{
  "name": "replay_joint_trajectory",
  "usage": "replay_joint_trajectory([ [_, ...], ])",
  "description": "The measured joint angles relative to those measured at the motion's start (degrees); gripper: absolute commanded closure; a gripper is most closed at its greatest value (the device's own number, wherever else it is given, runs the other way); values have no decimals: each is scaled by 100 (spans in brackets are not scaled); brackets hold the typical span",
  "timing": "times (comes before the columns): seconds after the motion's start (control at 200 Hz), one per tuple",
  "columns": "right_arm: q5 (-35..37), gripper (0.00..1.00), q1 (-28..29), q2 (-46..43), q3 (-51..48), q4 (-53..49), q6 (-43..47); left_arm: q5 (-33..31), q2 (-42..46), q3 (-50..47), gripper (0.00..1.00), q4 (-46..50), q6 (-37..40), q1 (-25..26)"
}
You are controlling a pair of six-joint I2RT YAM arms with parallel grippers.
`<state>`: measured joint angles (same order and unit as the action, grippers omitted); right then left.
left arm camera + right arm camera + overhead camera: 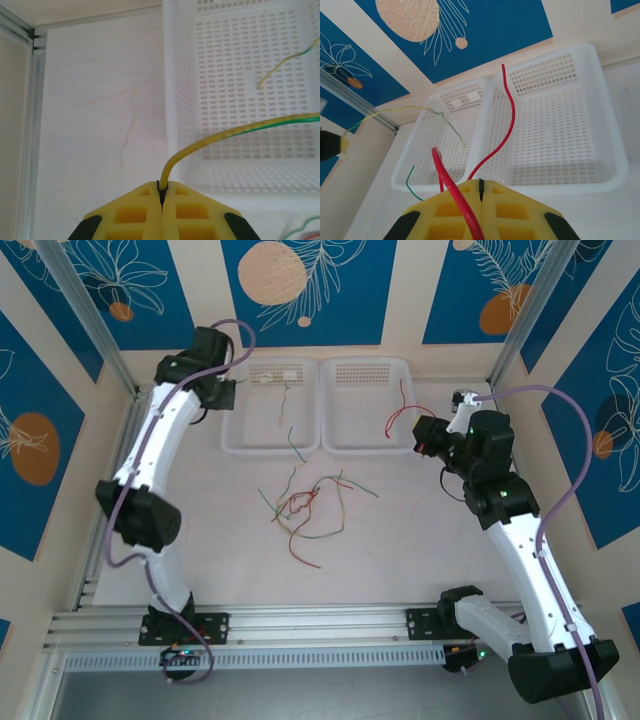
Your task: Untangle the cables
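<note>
Two cables out | left gripper (161, 192) pinches yellow-green cable (240, 131) at left basket (172, 75) | right gripper (481, 185) pinches red cable (507, 120) at right basket (570, 187) | tangle (305, 505) unsorted on table (420, 530)

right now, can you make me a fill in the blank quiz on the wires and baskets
The left arm's jaws are shut on a yellow-and-____ wire. The right arm's jaws pinch a ____ wire. The tangled pile lies on the ____, outside both baskets.
Missing words: green, red, table.
</note>
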<state>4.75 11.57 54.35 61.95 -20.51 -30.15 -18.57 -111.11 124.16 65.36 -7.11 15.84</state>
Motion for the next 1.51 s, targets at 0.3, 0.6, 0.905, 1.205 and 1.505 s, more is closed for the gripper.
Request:
replay_joint_trajectory([
  [0.3, 111, 100, 42, -57, -48, -7, 4, -118, -2177, 1574, 91, 96, 105, 79],
  [0.6, 181, 100, 44, -146, -59, -22, 44, 560, -2682, 1403, 68, -492, -411, 109],
  [0.905, 197, 98, 44, -146, -68, -11, 44, 614, -2586, 1403, 22, -599, -420, 149],
  [1.205, 170, 100, 48, 44, -83, -15, 44, 728, -1491, 1381, 9, -197, -92, 155],
  [1.505, 81, 100, 125, 474, 120, -144, 39, 649, -101, 1266, 12, -48, 20, 138],
])
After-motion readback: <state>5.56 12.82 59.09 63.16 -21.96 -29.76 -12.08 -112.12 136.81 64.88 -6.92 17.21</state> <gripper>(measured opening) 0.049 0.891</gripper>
